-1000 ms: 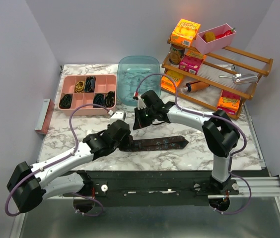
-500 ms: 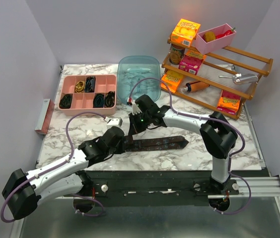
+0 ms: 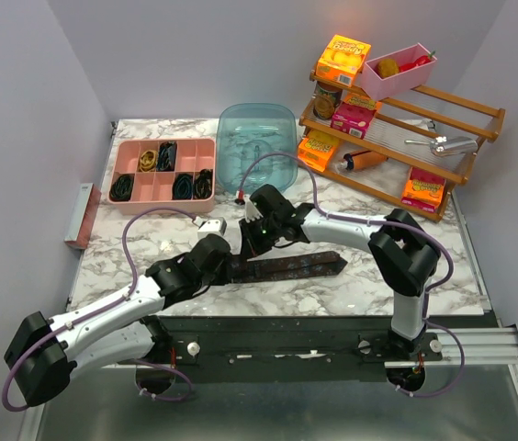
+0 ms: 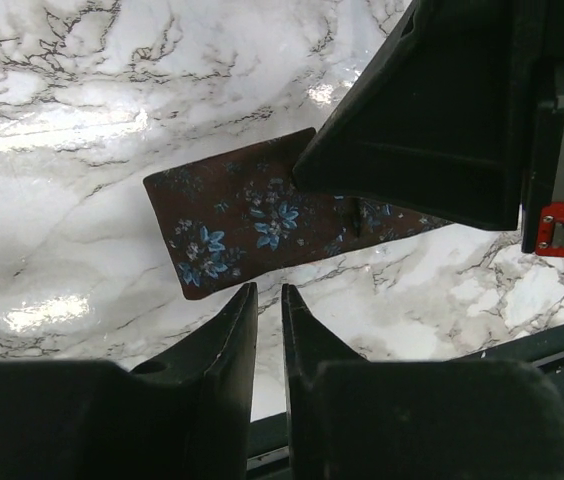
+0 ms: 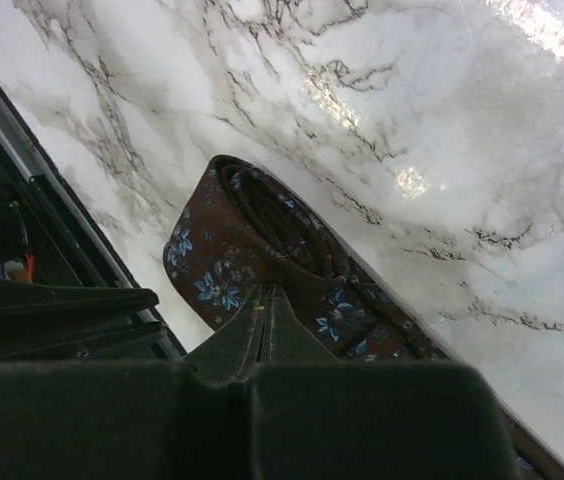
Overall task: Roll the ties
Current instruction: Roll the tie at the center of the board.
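- Top external view: the dark brown tie (image 3: 300, 265) lies flat across the marble table (image 3: 448, 288), close to the near edge, running left to right between the two arms.
- The left gripper (image 3: 229, 266) is low at the tie's left end. The right gripper (image 3: 257, 246) is just beside it, on the far side, over the same end.
- Left wrist view: the fingers are drawn almost together, with a thin slit between them and nothing in it. The tie's blue-flowered end lies just beyond the tips.
- Right wrist view: the fingers are pressed tight together, their tips at the tie's end, which is turned over on itself in a loose fold. Whether they pinch any fabric, I cannot tell.
- At the far left, a pink tray (image 3: 140, 196) holds dark coils (image 3: 123, 187) in its compartments.
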Tool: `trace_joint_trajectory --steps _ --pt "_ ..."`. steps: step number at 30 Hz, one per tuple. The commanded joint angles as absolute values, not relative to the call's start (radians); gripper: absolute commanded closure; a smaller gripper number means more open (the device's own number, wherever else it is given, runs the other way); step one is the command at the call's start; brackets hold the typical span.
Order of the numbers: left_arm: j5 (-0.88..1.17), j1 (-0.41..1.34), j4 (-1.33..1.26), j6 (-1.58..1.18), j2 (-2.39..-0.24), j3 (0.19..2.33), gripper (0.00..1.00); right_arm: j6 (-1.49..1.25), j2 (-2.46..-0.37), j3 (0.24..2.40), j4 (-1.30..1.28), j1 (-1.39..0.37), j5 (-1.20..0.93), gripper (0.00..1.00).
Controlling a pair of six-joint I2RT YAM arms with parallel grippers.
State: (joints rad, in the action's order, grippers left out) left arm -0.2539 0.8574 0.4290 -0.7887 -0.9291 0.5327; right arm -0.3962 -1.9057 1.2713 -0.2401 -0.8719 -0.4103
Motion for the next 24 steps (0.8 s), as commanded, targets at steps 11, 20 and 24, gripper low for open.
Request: trace_joint_trajectory --steps 11,20,24 --pt "-0.255 0.851 0.420 -0.792 -0.908 0.526 0.65 -0.408 -1.924 1.184 -0.216 -0.888 -0.382 1.00" --pt "-0.190 0.853 0.374 -0.790 -0.859 0.480 0.63 -0.402 -1.841 1.221 -0.230 -0.890 -0.347 1.00" --pt "-0.149 0.854 0.347 -0.798 -0.841 0.443 0.77 -0.402 -1.816 1.278 -0.244 -0.888 -0.322 1.00"
